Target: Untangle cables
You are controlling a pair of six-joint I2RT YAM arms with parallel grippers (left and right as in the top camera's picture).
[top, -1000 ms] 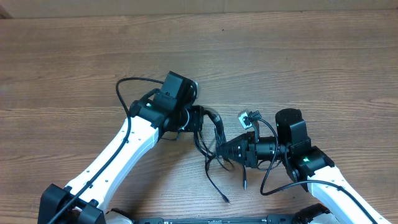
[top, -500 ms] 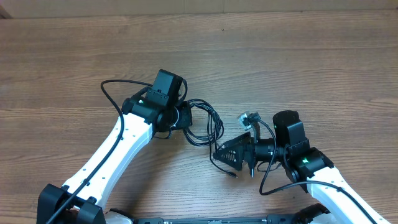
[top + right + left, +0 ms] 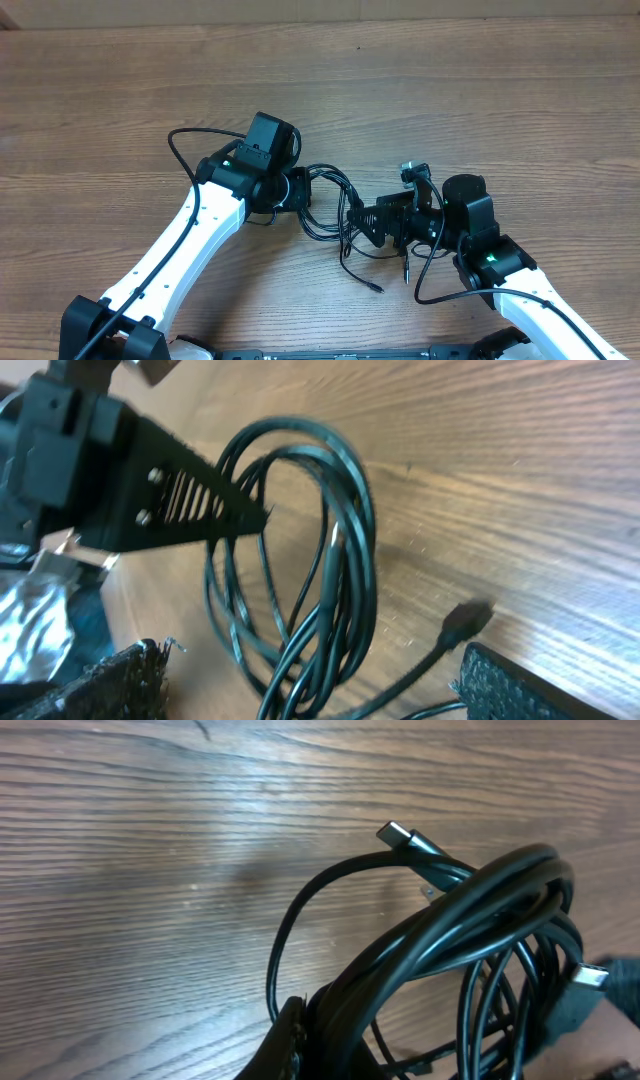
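The cables (image 3: 328, 198) form a tangled black bundle between the two arms. My left gripper (image 3: 304, 190) is shut on the bundle's left side, and in the left wrist view its jaws (image 3: 312, 1020) pinch the thick strands (image 3: 470, 915), with a silver-tipped plug (image 3: 396, 834) sticking up. My right gripper (image 3: 358, 222) stands open at the bundle's right edge. In the right wrist view the loops (image 3: 340, 550) hang between its wide-apart pads (image 3: 535, 685), untouched, beside a loose plug (image 3: 462, 620). Two free ends (image 3: 374, 286) trail toward the front edge.
The wooden table (image 3: 500, 90) runs wide to the back and both sides. Thick black arm wires loop off the left arm (image 3: 185, 150) and the right arm (image 3: 430, 285). The left gripper's body (image 3: 120, 500) shows at the top left of the right wrist view.
My right gripper has opened and let go of the cables, then shifted up toward the bundle. The left gripper pulled the bundle to the left and still holds it.
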